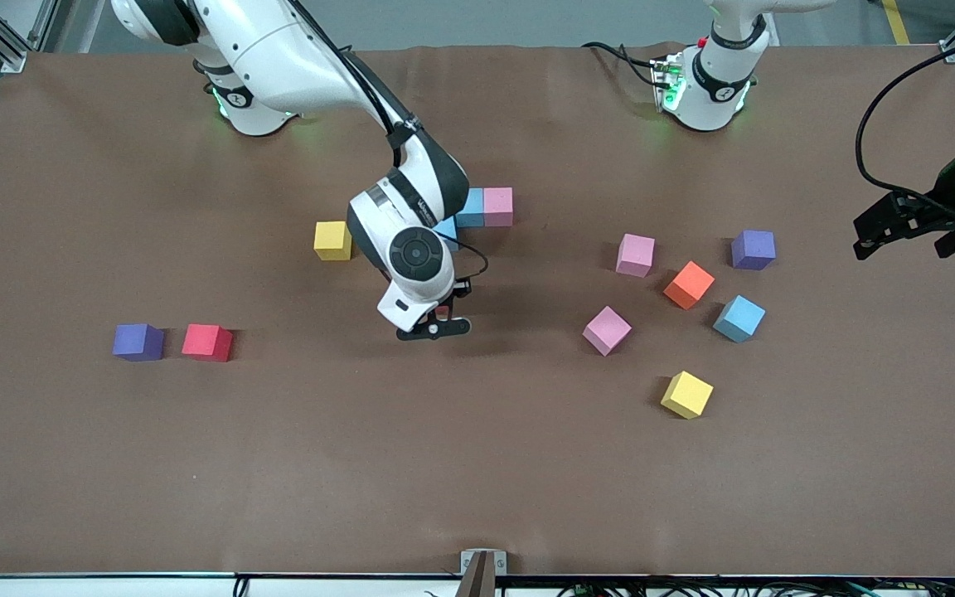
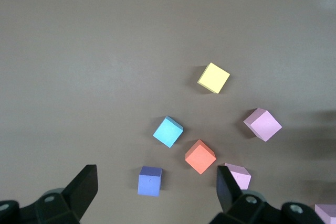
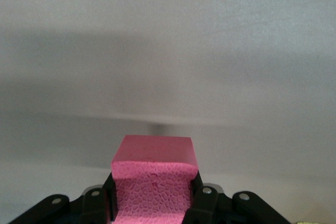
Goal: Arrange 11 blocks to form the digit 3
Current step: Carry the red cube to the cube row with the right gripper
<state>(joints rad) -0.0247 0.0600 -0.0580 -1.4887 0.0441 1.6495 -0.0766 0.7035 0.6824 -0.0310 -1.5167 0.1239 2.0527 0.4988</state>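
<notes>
The right arm reaches from its base out over the middle of the surface, its wrist bent downward, and the right end effector (image 1: 436,325) hangs low there with its fingers clamped on a pink block (image 3: 153,182). The left arm waits off toward its own end of the surface, held up in the air, and the left end effector (image 1: 884,225) has its fingers (image 2: 84,187) spread wide with nothing between them.
</notes>
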